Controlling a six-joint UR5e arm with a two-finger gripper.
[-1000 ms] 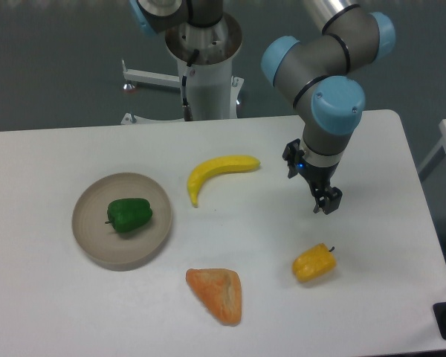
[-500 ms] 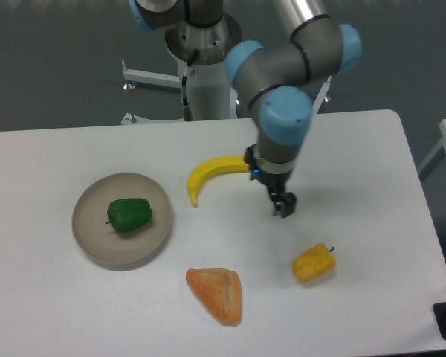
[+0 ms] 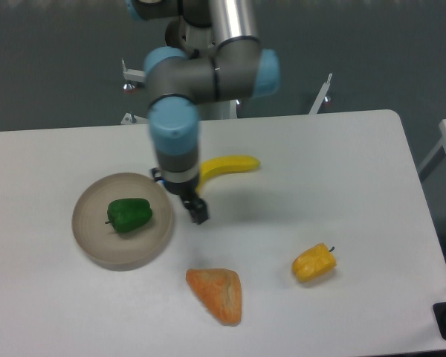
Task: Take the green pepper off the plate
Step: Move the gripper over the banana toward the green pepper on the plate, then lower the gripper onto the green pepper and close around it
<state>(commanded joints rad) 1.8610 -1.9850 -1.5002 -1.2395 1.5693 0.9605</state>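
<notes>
The green pepper point(image 3: 129, 214) lies glossy and dark on the round beige plate point(image 3: 97, 242) at the left of the white table. My gripper point(image 3: 197, 212) hangs just off the plate's right rim, a short way right of the pepper and apart from it. Its dark fingers look close together with nothing held, but from this angle the gap between them does not show.
A yellow banana point(image 3: 227, 166) lies behind the gripper, partly covered by the wrist. An orange wedge of bread point(image 3: 217, 293) sits near the front edge, and a yellow-orange pepper point(image 3: 314, 262) lies to the right. The arm's base column stands at the back.
The arm has swept left across the table, from above the yellow-orange pepper's side past the banana to the plate's right rim. No object has moved.
</notes>
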